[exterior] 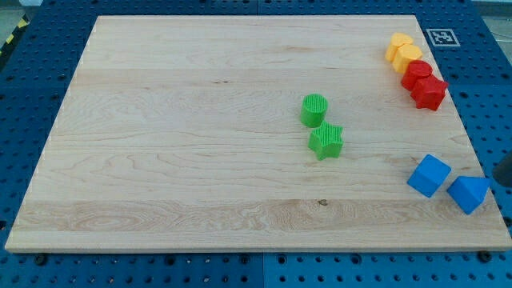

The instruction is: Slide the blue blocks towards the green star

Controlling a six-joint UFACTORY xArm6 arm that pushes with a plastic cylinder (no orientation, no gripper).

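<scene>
The green star (326, 141) lies right of the board's middle, with a green cylinder (314, 110) just above it. A blue cube (428, 175) and a blue wedge-shaped block (469, 194) sit close together near the board's lower right corner, well to the right of the star. A dark rod enters at the view's right edge. My tip (494, 181) is just right of the blue wedge, at its upper right side, close to it or touching it.
Two yellow blocks (403, 51) and two red blocks (424, 85) form a diagonal row at the board's upper right. The wooden board (200, 160) rests on a blue pegboard table. A fiducial tag (441, 37) lies off the top right corner.
</scene>
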